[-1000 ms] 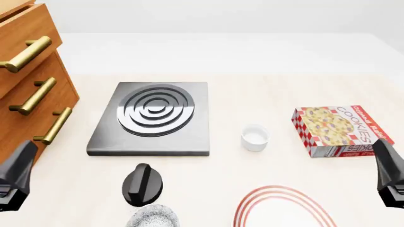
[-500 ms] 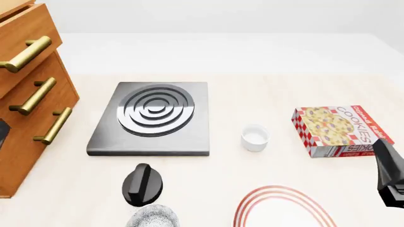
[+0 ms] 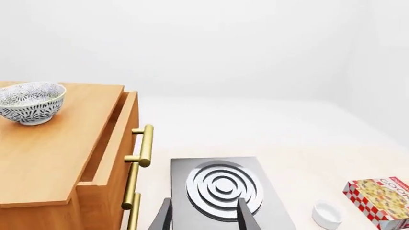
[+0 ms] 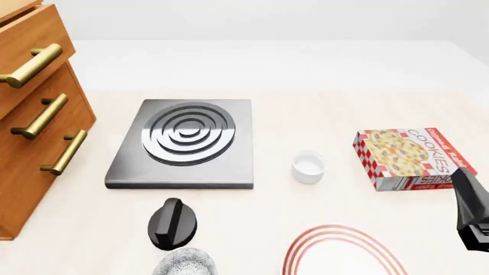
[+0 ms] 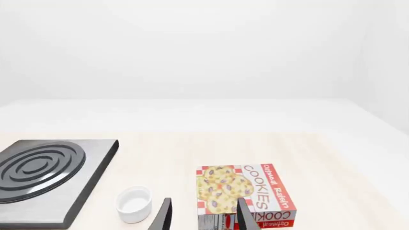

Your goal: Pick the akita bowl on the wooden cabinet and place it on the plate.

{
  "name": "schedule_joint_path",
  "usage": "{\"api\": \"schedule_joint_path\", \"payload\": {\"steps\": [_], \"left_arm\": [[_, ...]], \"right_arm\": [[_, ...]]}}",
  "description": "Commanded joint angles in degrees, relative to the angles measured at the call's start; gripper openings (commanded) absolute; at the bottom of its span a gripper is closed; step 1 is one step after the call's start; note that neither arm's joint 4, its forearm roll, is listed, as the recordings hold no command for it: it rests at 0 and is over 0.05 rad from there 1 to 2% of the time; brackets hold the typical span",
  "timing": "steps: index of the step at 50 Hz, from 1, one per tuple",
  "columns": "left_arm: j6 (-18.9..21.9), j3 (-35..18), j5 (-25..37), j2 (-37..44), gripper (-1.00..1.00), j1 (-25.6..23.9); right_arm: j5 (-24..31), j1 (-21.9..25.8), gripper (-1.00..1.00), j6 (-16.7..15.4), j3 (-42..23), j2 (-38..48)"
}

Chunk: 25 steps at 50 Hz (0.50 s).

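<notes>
Left gripper open, empty — akita bowl on wooden cabinet.

Cookie box beside white cup

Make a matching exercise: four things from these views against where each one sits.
Things:
1. akita bowl
2. white cup
3. black knob
4. plate

Places:
A. between burner and cookie box
B. on the wooden cabinet
C. cut off at the front view's near edge
D. just in front of the burner

Pairs: 1-B, 2-A, 3-D, 4-C
</notes>
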Motion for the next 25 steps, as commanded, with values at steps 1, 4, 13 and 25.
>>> {"api": "schedule_joint_path", "payload": {"steps": [1, 4, 13, 25], "left_arm": [[-0.56, -8.19, 1.32, 5.83, 1.00, -0.45], [-1.67, -10.26, 1.84, 7.53, 1.00, -0.29], [-2.27, -17.22, 4.28, 12.33, 1.00, 2.29], [-7.46, -33.27, 9.14, 22.72, 1.00, 10.10]], "right_arm": [[0.00, -0.01, 1.00, 0.01, 0.00, 0.00], [0.03, -0.01, 1.00, -0.01, -0.01, -0.03], [0.16, -0.02, 1.00, -0.02, -0.03, -0.15], [0.09, -0.04, 1.00, -0.01, -0.03, -0.06]]}}
